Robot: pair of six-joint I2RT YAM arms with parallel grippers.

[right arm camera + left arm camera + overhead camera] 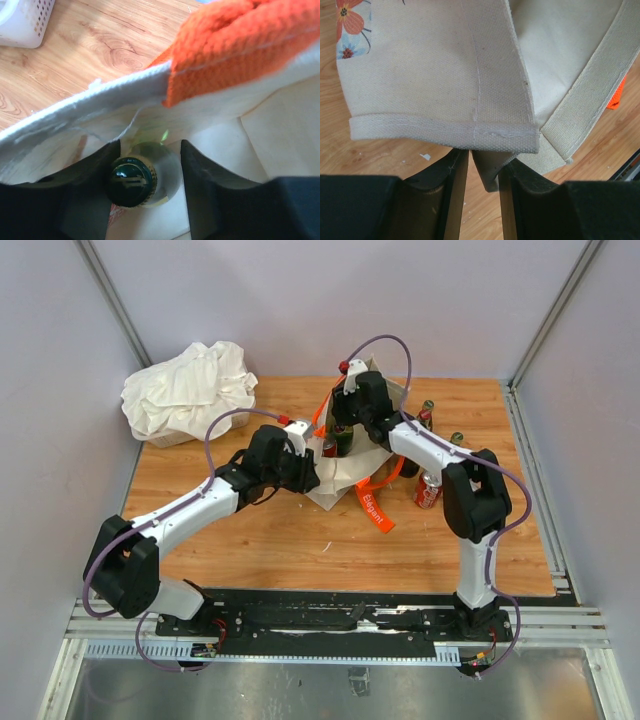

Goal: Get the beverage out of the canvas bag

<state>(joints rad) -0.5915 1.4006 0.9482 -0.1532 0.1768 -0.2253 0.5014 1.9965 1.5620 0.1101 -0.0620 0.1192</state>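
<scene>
Right wrist: open right fingers point(85, 200) are straddling the beverage point(132, 181) inside the canvas bag point(100, 107), left fingers point(455, 200) parted around its hem; extraction pending.

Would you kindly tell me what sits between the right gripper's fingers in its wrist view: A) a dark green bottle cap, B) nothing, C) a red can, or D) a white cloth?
A: the dark green bottle cap shows between the fingers of the right gripper, inside the canvas bag.
</scene>
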